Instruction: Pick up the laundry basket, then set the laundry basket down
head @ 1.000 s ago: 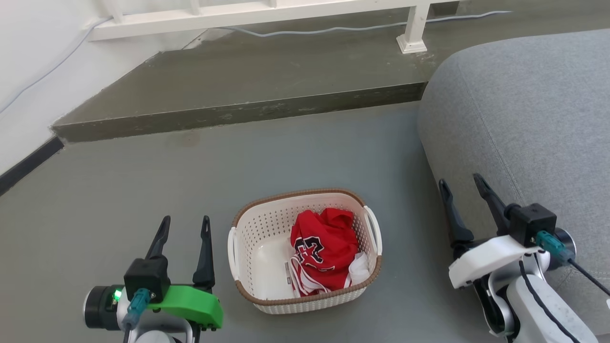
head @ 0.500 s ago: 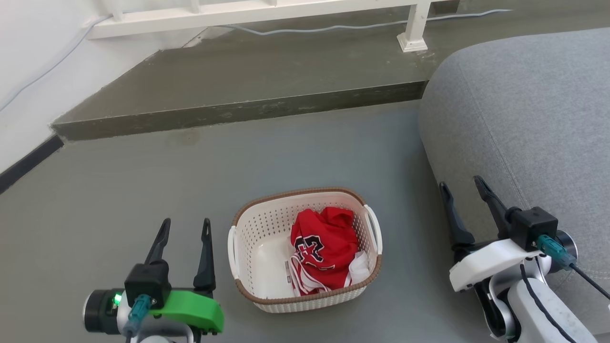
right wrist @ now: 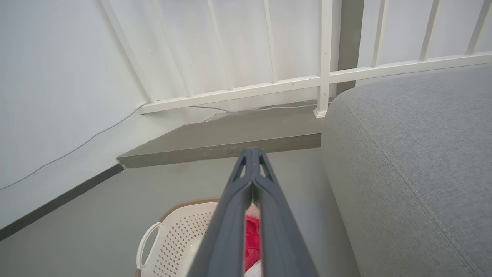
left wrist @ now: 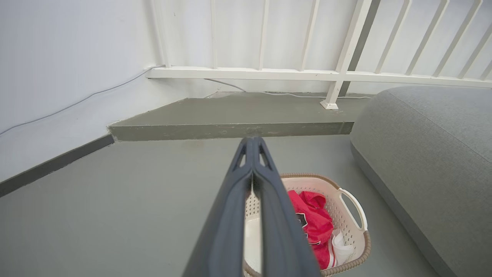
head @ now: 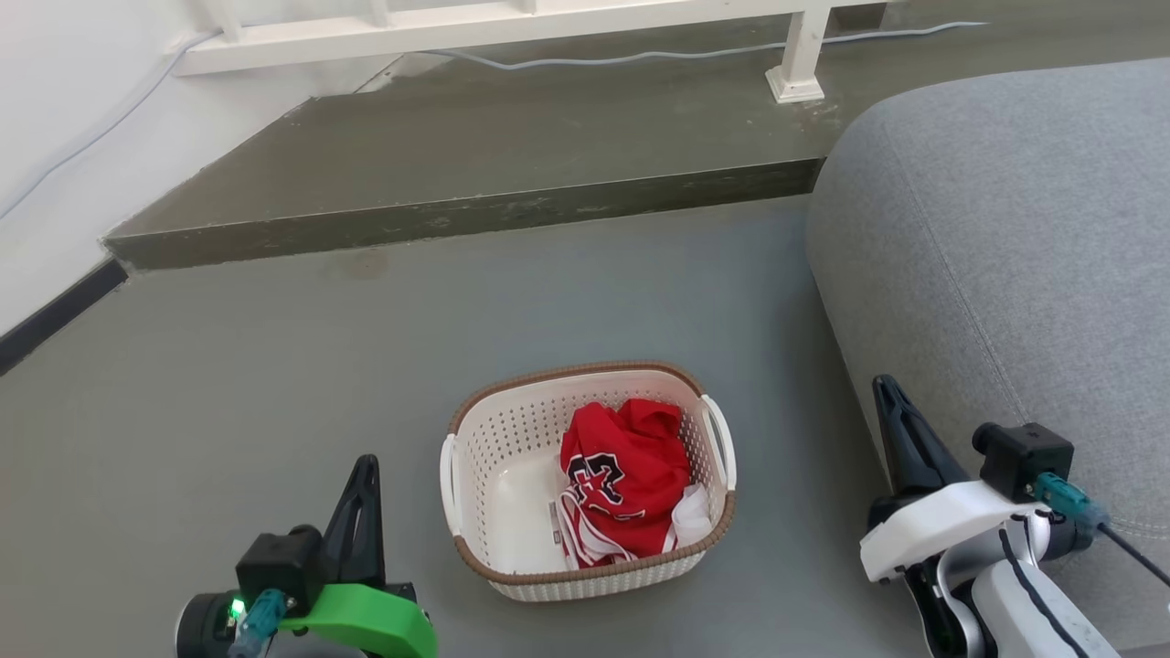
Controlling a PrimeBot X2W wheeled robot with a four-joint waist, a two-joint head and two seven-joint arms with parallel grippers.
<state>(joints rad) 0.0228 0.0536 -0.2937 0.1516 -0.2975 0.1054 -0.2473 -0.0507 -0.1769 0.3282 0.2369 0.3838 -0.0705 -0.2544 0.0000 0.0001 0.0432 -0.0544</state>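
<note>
The left gripper is closed on nothing. Its two dark fingers are pressed together into one blade, and the left wrist view shows the tips meeting with only a thin slit lower down. It sits above a green wrist mount and points away from the robot, beside the left end of the laundry basket but not touching it. The right gripper is closed on nothing too, its fingers meeting at the tips in the right wrist view. It rises from a white wrist shell, well apart from the basket, at the foot of a grey sofa.

The basket stands upright on the grey floor between the two grippers, nearer the left one. Its brown rim faces up and a white loop handle shows at each short end. A crumpled red garment with dark and white trim lies inside, bunched toward the right half, leaving the pale bottom bare on the left.

Beyond the basket a raised concrete step crosses the floor. A white railing stands on it, with a pale cable running along its base. A white wall with a dark baseboard closes off the left side.
</note>
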